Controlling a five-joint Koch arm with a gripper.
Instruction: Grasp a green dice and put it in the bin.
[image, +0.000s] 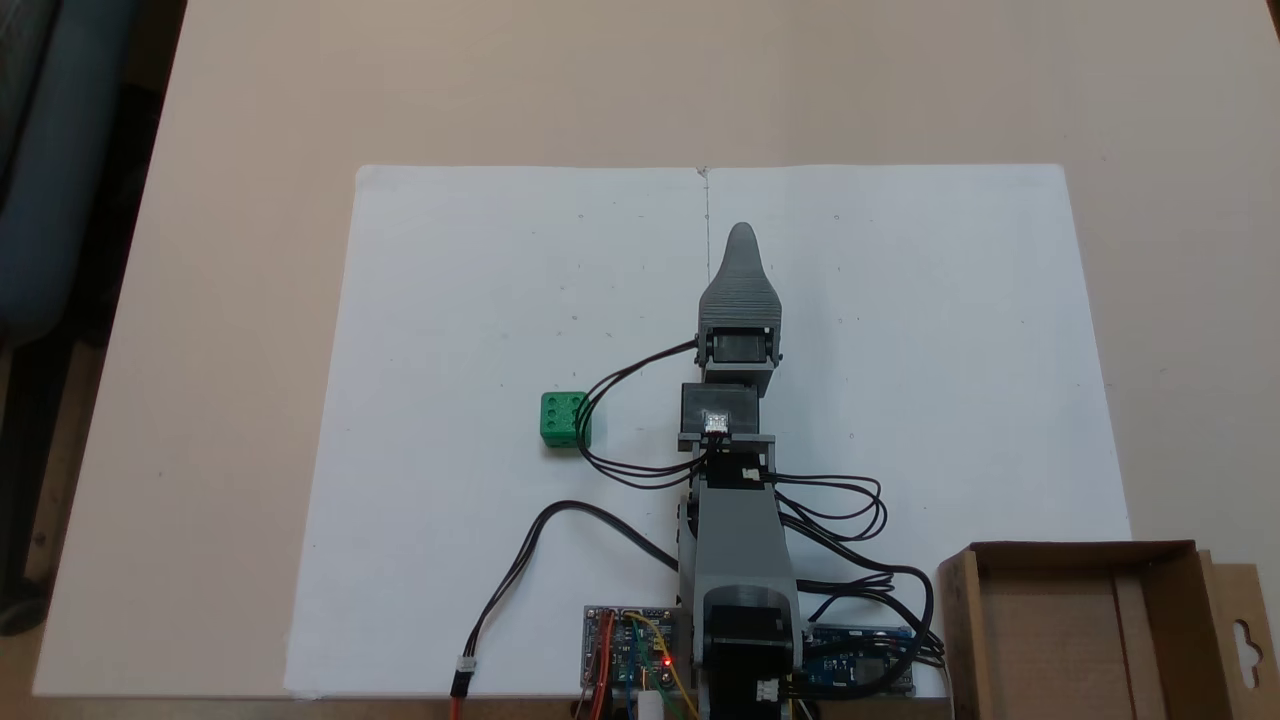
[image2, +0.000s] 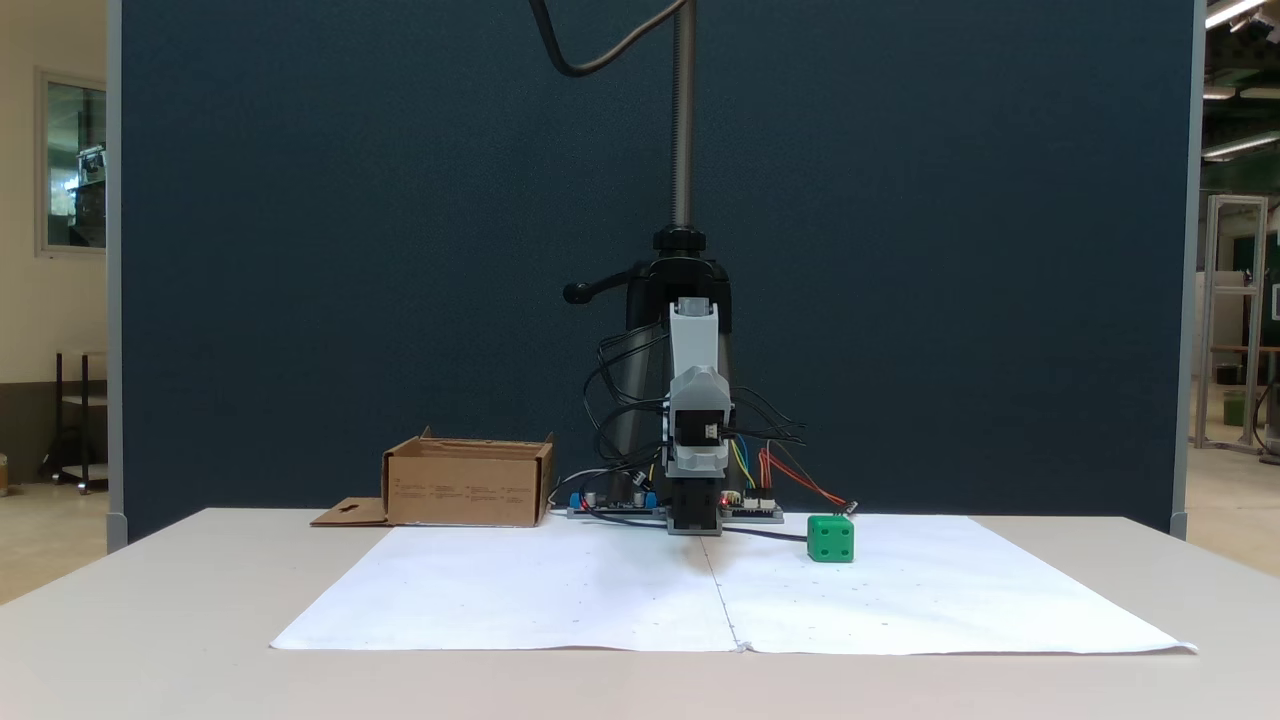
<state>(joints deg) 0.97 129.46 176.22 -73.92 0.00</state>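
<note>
The green dice (image: 563, 418) (image2: 831, 538) lies on the white paper, left of the arm in a fixed view from above and right of it in the fixed view from the front. My gripper (image: 741, 240) (image2: 694, 525) points out over the middle of the paper, low to the table and well apart from the dice. From above a single grey tip shows, and from the front the jaws cannot be made out. The bin (image: 958, 620) (image2: 465, 490), a brown cardboard box with a slotted flap, stands beside the arm's base with nothing inside that I can see.
Two white paper sheets (image: 480, 300) cover the beige table. Black cables (image: 610, 400) loop near the dice. Circuit boards (image: 625, 650) sit at the arm's base. A camera stand pole (image2: 683, 120) rises behind the arm, in front of a dark blue partition.
</note>
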